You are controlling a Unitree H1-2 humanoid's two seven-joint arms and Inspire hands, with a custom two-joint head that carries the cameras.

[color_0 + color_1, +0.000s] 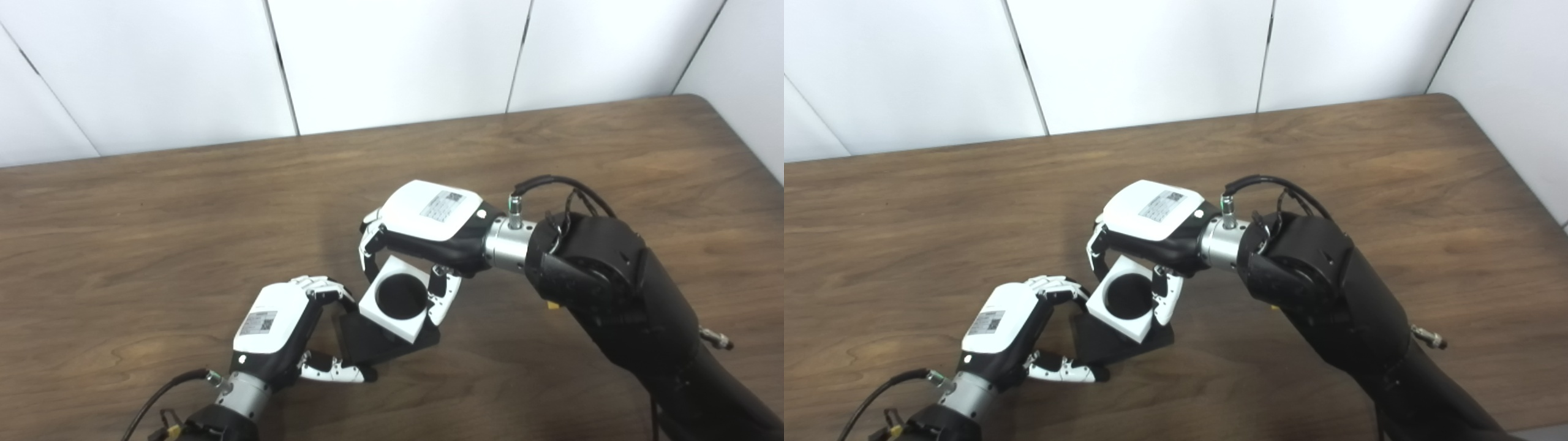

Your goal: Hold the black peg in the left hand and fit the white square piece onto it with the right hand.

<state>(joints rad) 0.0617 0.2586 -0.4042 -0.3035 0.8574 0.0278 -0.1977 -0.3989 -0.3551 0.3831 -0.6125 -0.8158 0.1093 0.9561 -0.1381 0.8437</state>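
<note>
A white square piece (397, 299) with a round hole sits over the black peg's flat square base (373, 343), and black fills the hole. My right hand (429, 226) reaches in from the right and is shut on the white piece, with fingers on its far-left side and thumb on its right side. My left hand (288, 327) comes from the lower left and is shut on the black base, fingers over its left edge and thumb along its front edge. The peg's shaft is hidden inside the white piece.
The brown wooden table (184, 233) stretches around both hands. White wall panels (392, 61) stand behind its far edge. The table's rounded right corner (704, 101) lies at the upper right. My right forearm (618, 294) crosses the lower right area.
</note>
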